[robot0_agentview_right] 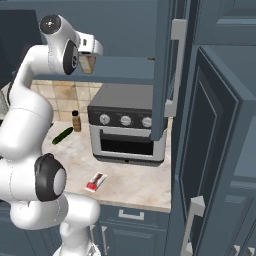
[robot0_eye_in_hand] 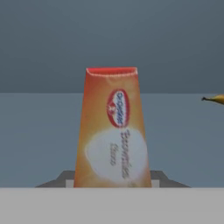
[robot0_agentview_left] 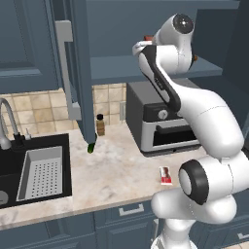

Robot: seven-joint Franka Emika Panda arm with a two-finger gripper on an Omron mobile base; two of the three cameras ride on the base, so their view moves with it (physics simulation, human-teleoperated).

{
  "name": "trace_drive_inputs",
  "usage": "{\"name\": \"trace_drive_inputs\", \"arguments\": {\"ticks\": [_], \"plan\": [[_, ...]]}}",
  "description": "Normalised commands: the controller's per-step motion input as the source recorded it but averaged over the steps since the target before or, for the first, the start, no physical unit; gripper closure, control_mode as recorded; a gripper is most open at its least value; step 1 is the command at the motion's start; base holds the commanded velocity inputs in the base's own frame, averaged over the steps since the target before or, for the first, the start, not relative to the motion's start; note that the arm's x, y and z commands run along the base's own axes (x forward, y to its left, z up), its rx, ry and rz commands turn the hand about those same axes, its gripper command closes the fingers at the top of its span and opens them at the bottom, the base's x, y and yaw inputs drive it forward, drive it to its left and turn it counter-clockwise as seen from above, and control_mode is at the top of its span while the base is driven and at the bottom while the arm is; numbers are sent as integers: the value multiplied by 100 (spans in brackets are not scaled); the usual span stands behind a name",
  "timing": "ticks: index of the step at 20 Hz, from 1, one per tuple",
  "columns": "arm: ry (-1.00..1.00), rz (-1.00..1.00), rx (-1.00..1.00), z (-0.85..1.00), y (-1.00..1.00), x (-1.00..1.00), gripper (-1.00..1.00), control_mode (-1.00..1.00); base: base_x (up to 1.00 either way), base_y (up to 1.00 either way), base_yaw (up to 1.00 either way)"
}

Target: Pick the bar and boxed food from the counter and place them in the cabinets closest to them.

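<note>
The boxed food (robot0_eye_in_hand: 112, 131), a tan-orange carton with a red top, stands upright between my fingertips (robot0_eye_in_hand: 65, 178) over the blue-grey shelf (robot0_eye_in_hand: 39, 131) of the open upper cabinet (robot0_agentview_right: 125, 67). My gripper (robot0_agentview_right: 89, 59) is shut on the boxed food (robot0_agentview_right: 88, 63), up at shelf height above the toaster oven. The bar (robot0_agentview_left: 165, 175), in a red and white wrapper, lies flat on the beige counter (robot0_agentview_left: 112, 170) near its front edge, in front of the oven; the right base view shows the bar (robot0_agentview_right: 96, 182) too.
A toaster oven (robot0_agentview_left: 163, 116) sits on the counter under the shelf. A brown bottle (robot0_agentview_left: 100, 124) and a green cucumber (robot0_agentview_left: 91, 147) lie left of it, beside the sink (robot0_agentview_left: 34, 170). Open cabinet doors (robot0_agentview_right: 167, 70) hang on both sides. A yellow tip (robot0_eye_in_hand: 215, 99) lies on the shelf.
</note>
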Motion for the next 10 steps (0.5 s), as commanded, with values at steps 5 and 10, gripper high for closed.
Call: {"name": "trace_drive_inputs", "arguments": {"ticks": [5, 10], "plan": [[0, 0, 0, 0, 0, 31, 100, -100, 0, 0, 0], [0, 0, 0, 0, 0, 36, 100, -100, 0, 0, 0]]}}
